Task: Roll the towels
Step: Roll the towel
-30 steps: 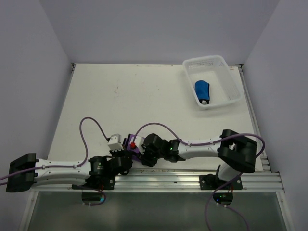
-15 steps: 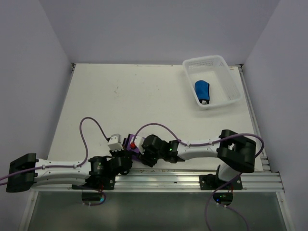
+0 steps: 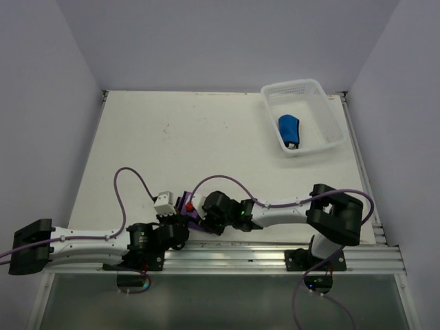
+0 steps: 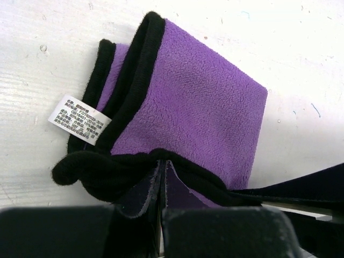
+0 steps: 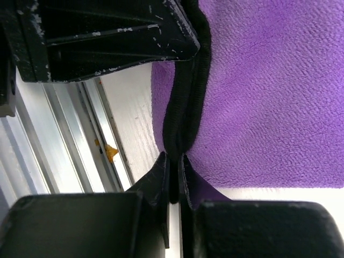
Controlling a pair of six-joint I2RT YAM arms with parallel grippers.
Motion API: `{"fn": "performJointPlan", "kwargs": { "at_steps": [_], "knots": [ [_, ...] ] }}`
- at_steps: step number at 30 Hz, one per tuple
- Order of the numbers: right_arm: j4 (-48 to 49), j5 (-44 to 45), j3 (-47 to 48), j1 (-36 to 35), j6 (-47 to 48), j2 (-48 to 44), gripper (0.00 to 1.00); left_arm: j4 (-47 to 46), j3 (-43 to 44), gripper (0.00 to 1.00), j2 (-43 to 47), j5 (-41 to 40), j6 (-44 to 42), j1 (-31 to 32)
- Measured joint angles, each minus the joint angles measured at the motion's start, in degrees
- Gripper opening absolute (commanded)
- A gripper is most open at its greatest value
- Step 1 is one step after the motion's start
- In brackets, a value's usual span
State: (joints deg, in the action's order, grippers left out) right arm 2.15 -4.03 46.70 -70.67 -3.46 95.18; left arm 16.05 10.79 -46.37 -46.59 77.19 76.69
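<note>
The left hand (image 4: 163, 167) is closed tight, its two fingers pinching the black hem (image 4: 134, 70) of the purple towel (image 4: 193, 113) at the edge nearest its wrist camera. The right hand (image 5: 174, 161) is closed as well, its fingertips nipping a bunched fold of the same hem, with the purple cloth spreading away to one side of it. Both hands meet low over the near edge of the worktop (image 3: 179, 137), close beside each other, just in front of the metal rail (image 5: 64, 145) that carries the arm bases.

The purple towel lies folded flat on the worktop in several layers, with the hemmed edges stacked and slightly offset. A small white label (image 4: 79, 119) with fine print sticks out from between the layers on one side. The hem gathers into a lump where the left hand grips it.

The blue towel (image 3: 289, 129) sits rolled up inside the white basket (image 3: 295, 86) at the far right corner of the worktop, well apart from both hands.
</note>
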Motion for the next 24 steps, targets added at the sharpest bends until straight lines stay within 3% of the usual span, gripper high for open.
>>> {"fn": "performJointPlan", "kwargs": {
  "at_steps": [10, 19, 24],
  "knots": [
    [0.07, -18.97, 0.35, 10.38, -1.95, 1.99, 0.00, 2.19, 0.00, 0.00, 2.25, 0.02, 0.24, 0.00],
    [-1.90, -35.74, 7.39, 15.06, -2.78, 11.74, 0.00, 4.37, 0.35, 0.00, 1.46, -0.55, 0.20, 0.00],
    [-1.57, -41.99, 9.03, 16.92, -3.65, 15.08, 0.00, 7.98, 2.47, 0.19, 2.21, -0.92, -0.87, 0.00]
  ]
}}
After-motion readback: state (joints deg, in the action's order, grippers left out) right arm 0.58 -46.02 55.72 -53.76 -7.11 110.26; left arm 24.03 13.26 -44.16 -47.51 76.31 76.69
